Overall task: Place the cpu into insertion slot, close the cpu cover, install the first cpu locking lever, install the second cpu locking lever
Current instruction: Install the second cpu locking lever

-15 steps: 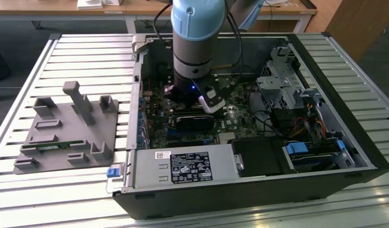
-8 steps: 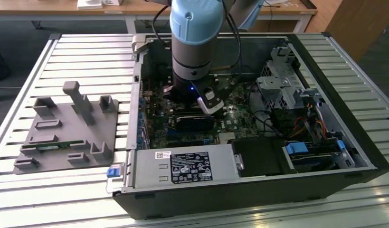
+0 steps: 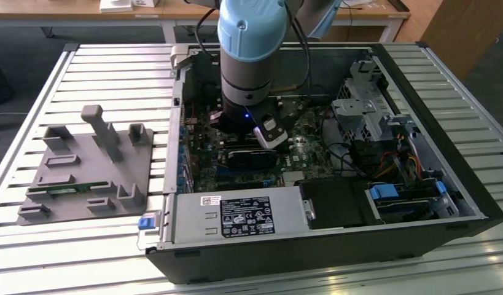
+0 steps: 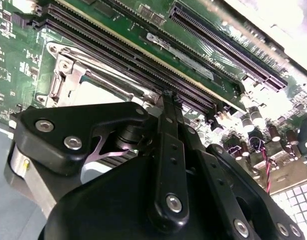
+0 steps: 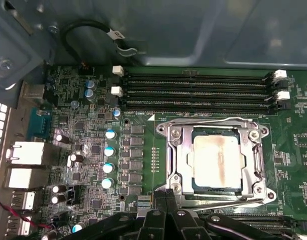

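Pale tan-silver square cpu (image 5: 217, 161) sitting in the silver-rimmed insertion slot (image 5: 174, 165), thin silver cpu cover (image 5: 256, 161) lying closed over it, black gripper (image 5: 165, 194) hovering at the slot's edge with fingers pressed together, holding nothing.

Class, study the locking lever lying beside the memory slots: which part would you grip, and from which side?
Probably the bent end of the locking lever, from straight above. The thin wire lies flat along the cpu cover, with the memory slots close alongside, leaving little room sideways.

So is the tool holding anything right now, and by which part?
Nothing is held. The tool has its fingers closed together with nothing between them, at the edge of the cpu cover. The cpu already sits in the insertion slot.
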{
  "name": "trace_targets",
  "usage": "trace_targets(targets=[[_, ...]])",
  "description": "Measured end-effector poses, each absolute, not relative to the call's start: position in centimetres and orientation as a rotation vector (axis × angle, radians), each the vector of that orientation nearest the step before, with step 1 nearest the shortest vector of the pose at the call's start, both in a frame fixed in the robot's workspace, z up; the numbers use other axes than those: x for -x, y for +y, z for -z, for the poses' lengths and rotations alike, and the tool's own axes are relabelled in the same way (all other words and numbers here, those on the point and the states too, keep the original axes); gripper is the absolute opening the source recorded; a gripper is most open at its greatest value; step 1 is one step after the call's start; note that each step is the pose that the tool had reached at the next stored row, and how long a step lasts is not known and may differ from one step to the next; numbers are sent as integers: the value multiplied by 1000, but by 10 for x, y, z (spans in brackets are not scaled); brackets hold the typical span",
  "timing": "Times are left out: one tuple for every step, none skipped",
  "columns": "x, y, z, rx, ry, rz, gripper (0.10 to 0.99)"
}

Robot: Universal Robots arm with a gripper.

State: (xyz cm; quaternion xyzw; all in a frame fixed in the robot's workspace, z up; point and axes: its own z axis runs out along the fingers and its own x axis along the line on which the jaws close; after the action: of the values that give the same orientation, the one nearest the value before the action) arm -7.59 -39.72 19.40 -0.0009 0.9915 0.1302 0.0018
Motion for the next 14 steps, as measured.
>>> trace_targets(targets=[[76,-397,-195,3,3111,-409,106],[76,-397,-196,3,3111,-409,106],[76,-397,-198,3,3111,-409,106],[76,-397,-200,3,3111,-409,106],[76,-397,-201,3,3111,-409,106],[76,-397,-202,3,3111,-409,106],[76,-398,-202,3,3111,-409,106],[76,-399,-202,3,3111,-409,106],[76,-400,-202,3,3111,-409,106],[76,-401,-202,3,3111,-409,106],[76,-403,-202,3,3111,-410,106],[76,-404,-202,3,3111,-410,106],[76,-405,-202,3,3111,-411,106],[76,-406,-202,3,3111,-411,106]])
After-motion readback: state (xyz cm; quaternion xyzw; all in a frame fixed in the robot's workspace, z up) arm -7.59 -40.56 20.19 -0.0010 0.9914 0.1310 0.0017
